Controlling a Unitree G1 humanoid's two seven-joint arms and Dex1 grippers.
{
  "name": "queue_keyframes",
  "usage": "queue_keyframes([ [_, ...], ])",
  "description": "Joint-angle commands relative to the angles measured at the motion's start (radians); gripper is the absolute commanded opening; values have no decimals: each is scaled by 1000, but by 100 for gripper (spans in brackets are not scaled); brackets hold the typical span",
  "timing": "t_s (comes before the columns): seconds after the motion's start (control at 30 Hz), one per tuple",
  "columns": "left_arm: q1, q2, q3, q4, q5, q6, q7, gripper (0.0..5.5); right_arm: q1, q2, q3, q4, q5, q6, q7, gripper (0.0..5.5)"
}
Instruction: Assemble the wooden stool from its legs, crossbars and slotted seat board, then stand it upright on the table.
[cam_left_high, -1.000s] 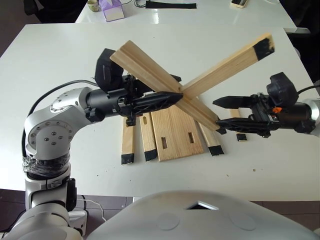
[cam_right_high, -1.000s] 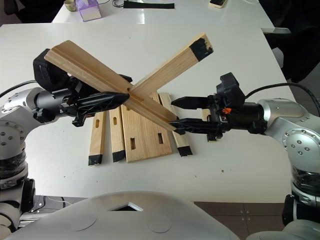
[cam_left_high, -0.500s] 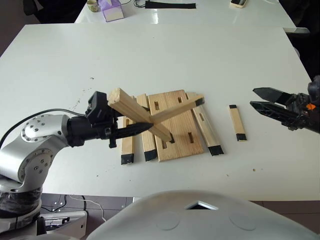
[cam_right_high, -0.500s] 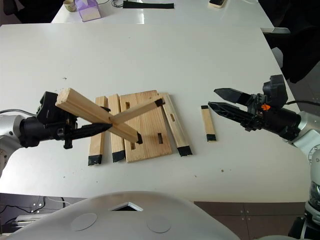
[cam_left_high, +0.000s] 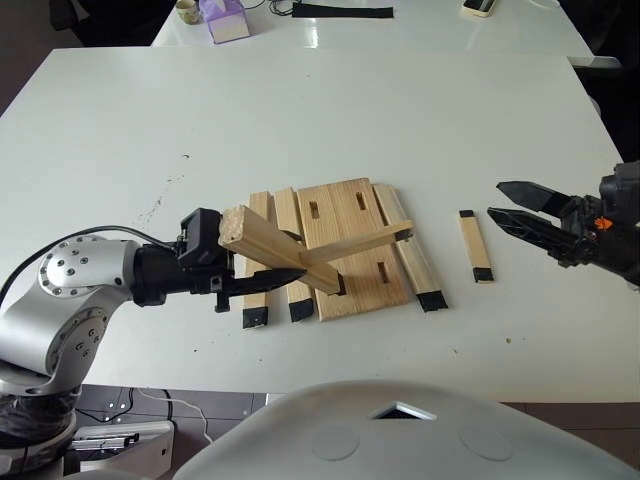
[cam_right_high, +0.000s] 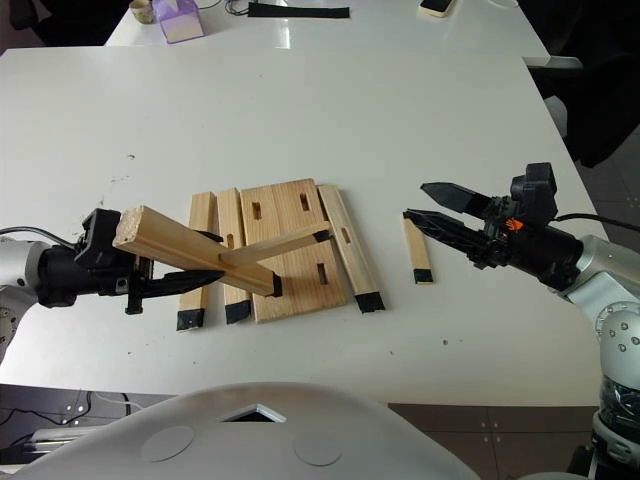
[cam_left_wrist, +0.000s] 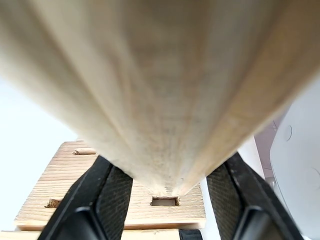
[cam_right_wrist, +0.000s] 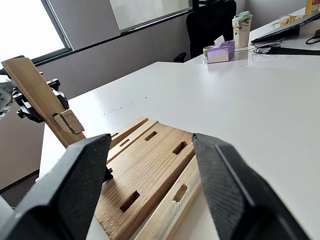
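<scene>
Your left gripper (cam_left_high: 290, 275) sits low over the near left part of the table (cam_left_high: 400, 120), its fingers (cam_left_wrist: 107, 200) clamped on either side of a thick leg (cam_left_high: 262, 245). A thinner crossbar (cam_left_high: 360, 243) is joined to that leg, so the two make a slanted T. The black-tipped far ends of both pieces reach over the seat board (cam_left_high: 345, 215) (you cannot tell from here whether they touch it). The seat board lies flat near the table's middle with its slots facing up. Two slats (cam_left_high: 256, 305) lie just beside its left edge and one slat (cam_left_high: 425, 280) lies along its right edge. A short piece (cam_left_high: 473, 258) lies by itself farther right, apart from the rest. Your right gripper (cam_left_high: 497, 200) hangs just right of that short piece, pointing toward the board, its fingers spread wide and holding nothing.
</scene>
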Motion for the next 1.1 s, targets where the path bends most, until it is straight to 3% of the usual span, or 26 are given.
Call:
queue_keyframes([
  [0.03, -41, 38, 31, 20, 0, 15, -2, 206, 16, 15, 9, -22, -13, -19, -12, 299],
  [1.1, -21, 82, 8, 4, 39, 16, -48, 206, 61, 49, 61, -39, -76, -90, -34, 299],
])
